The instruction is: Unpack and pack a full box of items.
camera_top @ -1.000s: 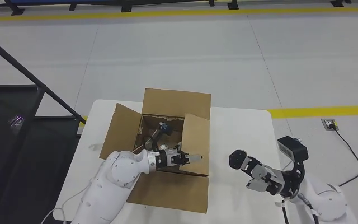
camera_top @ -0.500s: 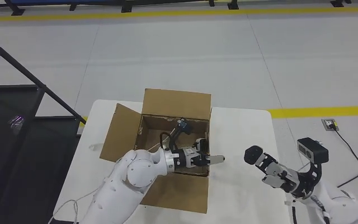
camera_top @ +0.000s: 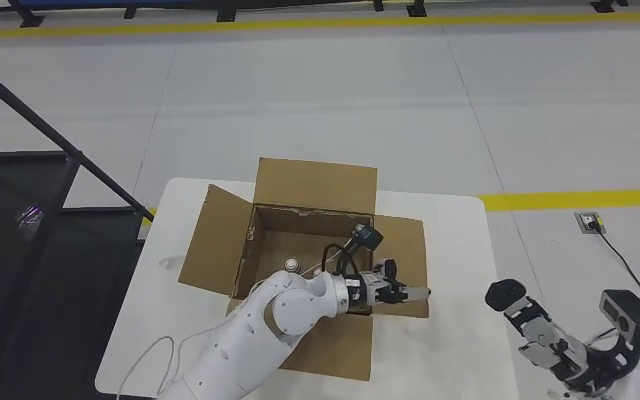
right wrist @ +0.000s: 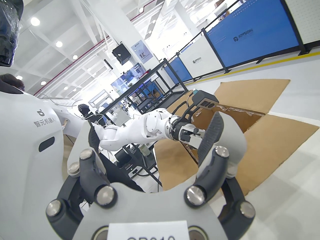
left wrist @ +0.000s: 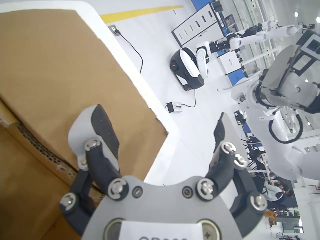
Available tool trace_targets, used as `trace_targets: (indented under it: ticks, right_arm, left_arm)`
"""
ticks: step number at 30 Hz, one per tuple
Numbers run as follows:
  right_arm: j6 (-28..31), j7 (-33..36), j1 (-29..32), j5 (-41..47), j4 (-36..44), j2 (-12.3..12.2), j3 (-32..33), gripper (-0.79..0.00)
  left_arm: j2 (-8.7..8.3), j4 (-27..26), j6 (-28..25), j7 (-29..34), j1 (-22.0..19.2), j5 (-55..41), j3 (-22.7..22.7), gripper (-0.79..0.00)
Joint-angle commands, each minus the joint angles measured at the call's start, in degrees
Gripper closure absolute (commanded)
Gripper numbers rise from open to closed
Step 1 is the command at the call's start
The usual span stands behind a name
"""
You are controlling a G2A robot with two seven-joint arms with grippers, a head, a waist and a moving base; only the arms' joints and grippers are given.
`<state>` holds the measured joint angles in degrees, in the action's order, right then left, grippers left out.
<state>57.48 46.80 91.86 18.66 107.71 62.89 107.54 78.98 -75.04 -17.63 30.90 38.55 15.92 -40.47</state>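
Now, I judge the step is folding the right flap [camera_top: 402, 262] of the box [camera_top: 315, 186] outward, so I should press evenly near its crease and not tear it. My left gripper [camera_top: 412, 293] hangs over this flap, jaws apart and empty. My right gripper [camera_top: 522, 306], also spread and empty, is beside the table [camera_top: 452, 222] edge. The brown cardboard box stands mid-table, flaps spread.

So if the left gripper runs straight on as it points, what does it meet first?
Nothing near: the left gripper points past the box's right flap across bare table. Farther along that line is the right gripper, but whether they share a height is unclear.
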Motion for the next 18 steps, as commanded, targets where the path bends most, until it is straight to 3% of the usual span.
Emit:
trace_targets:
  ticks: [1,6,10,14,18]
  right_arm:
    - [0.34,-0.34,1.14,0.18,0.00,-0.13,-0.15,-0.785]
    - [0.41,-0.41,0.25,0.23,-1.15,-0.60,-1.27,-0.785]
    - [0.15,-0.16,-1.50,-0.39,-1.28,-1.06,-1.05,-0.785]
    - [-2.81,1.08,-4.20,-1.98,-0.35,-1.67,-0.50,-0.785]
    - [-9.21,4.03,-8.79,-4.09,1.42,-2.49,-0.92,-0.785]
  left_arm:
    - [0.51,1.01,0.03,-0.54,-0.36,0.08,0.74,-0.785]
    - [1.01,0.27,0.12,-1.36,-0.30,0.75,0.68,-0.785]
    - [0.04,-4.96,0.78,-1.58,1.71,3.25,-2.28,-0.785]
    - [-2.04,-13.78,2.91,-0.87,6.25,6.90,-8.59,-0.785]
    - [-4.55,-24.41,3.47,0.79,13.04,9.46,-18.02,-0.785]
